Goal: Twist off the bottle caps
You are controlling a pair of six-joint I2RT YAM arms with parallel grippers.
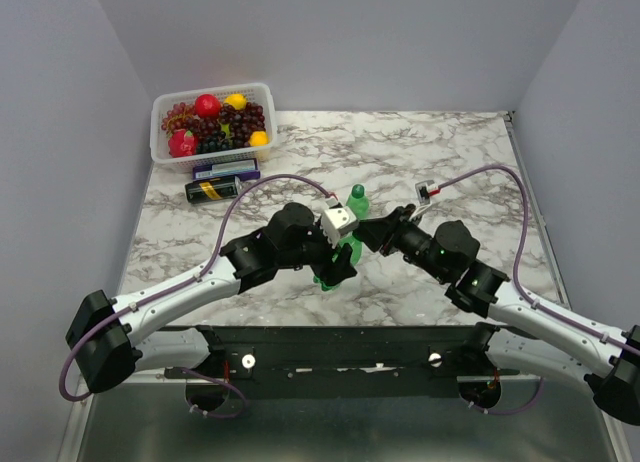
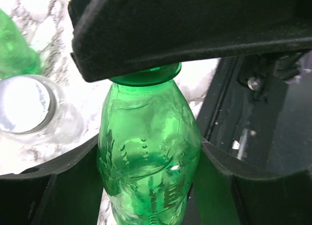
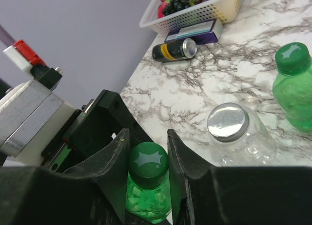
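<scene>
The right gripper (image 3: 148, 162) had its two fingers (image 3: 109, 169) clamped on opposite sides of a dark green cap (image 3: 148, 158), gripping it from the side. That cap sat on a translucent green bottle (image 2: 148, 152). The left gripper (image 2: 146, 159) gripped this bottle by the body, its pads (image 2: 68, 174) pressed tight against both flanks. The bottle was held tilted in the air between the two arms, near the front middle of the marble table (image 1: 450, 152). Whether it held any liquid could not be told.

Just beside it stood a squat clear bottle (image 3: 251, 147) with a silvery-grey cap (image 3: 227, 121) in place. A second green bottle (image 3: 295, 101) stood a little beyond, its own green lid (image 3: 292, 57) on.

At the far left corner a white slotted basket (image 1: 215, 156) held dark grapes (image 1: 215, 132), red fruit (image 1: 207, 105) and yellow fruit (image 1: 236, 101). In front of the basket lay a flat blue box (image 1: 226, 169), and just beside that a dark can (image 1: 213, 189) with a yellow label, on its side.
</scene>
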